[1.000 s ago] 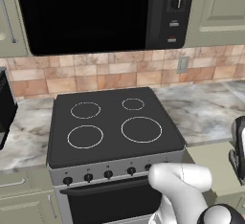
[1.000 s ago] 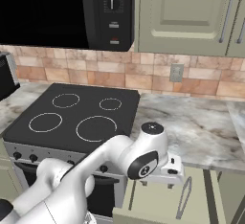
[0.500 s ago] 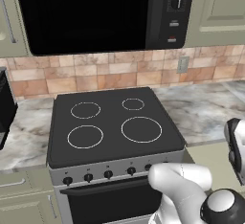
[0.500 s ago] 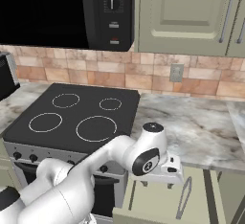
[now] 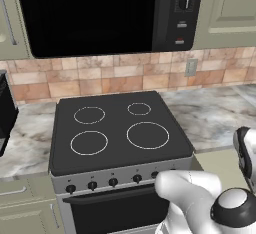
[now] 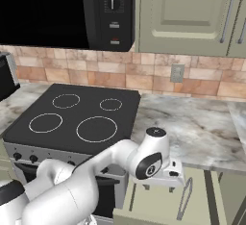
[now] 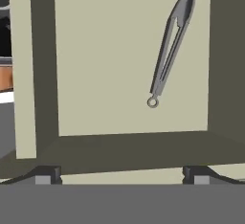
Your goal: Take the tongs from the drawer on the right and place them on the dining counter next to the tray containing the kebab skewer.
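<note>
the drawer (image 7: pixel 129 74) is pulled out, pale beige floor showing in the hand view. the tongs (image 7: pixel 171 46) lie flat on that floor, toward the right side in that view, arms together, small ring end nearest the camera & tip end pointing away, slightly slanted. nothing else seen in the drawer w/ them.

gripper (image 7: pixel 122 175) hangs above the open drawer looking down into it; its two dark fingertips (image 7: pixel 47 174) stand far apart at the bottom of the hand view, jaws spread wide, holding nothing. tongs sit well clear of the tips, not touched.

right base view: the open drawer (image 6: pixel 158 205) sticks out below the marbled worktop (image 6: pixel 206 132), right of the stove (image 6: pixel 77 118), tongs (image 6: pixel 184 205) visible lying inside near its right part. white arm (image 6: pixel 120 161) reaches over from lower left, hand over the drawer.

left base view: stove (image 5: pixel 115 133) centre, microwave (image 5: pixel 100 13) above it, tile backsplash (image 5: pixel 125 75) behind, arm (image 5: pixel 200 203) at lower right.
</note>
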Available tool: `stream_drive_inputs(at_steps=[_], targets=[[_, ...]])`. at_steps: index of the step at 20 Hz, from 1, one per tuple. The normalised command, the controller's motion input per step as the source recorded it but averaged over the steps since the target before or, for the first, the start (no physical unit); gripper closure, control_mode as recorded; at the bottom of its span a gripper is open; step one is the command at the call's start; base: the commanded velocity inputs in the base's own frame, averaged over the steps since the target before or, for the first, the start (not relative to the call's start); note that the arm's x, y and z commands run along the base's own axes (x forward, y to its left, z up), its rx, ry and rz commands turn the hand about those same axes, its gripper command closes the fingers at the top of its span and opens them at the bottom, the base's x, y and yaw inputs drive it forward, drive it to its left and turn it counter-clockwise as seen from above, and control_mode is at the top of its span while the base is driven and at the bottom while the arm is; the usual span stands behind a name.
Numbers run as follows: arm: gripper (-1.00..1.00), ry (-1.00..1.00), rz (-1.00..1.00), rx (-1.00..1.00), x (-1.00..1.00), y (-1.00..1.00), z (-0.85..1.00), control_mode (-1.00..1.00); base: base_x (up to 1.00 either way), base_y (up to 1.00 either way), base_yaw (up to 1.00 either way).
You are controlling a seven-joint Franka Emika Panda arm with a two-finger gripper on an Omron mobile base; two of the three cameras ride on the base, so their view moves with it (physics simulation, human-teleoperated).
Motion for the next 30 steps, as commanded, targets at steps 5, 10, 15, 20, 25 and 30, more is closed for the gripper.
stream_drive_inputs(at_steps=[5,10,15,20,25,30], targets=[[-1.00,0.00,0.00,0.00,0.03,-0.09,-0.30,-1.00,0.00,0.00,0.00],[-1.00,-0.01,0.00,0.00,0.14,-0.13,-0.21,-1.00,0.00,0.00,0.00],[-1.00,-0.01,0.00,0.00,0.20,-0.25,-0.09,-1.00,0.00,0.00,0.00],[-1.00,0.00,0.00,0.00,0.15,-0.30,0.00,-1.00,0.00,0.00,0.00],[-1.00,0.00,0.00,0.00,0.14,-0.17,0.00,-1.00,0.00,0.00,0.00],[-1.00,0.00,0.00,0.00,0.12,-0.15,-0.07,-1.00,0.00,0.00,0.00]])
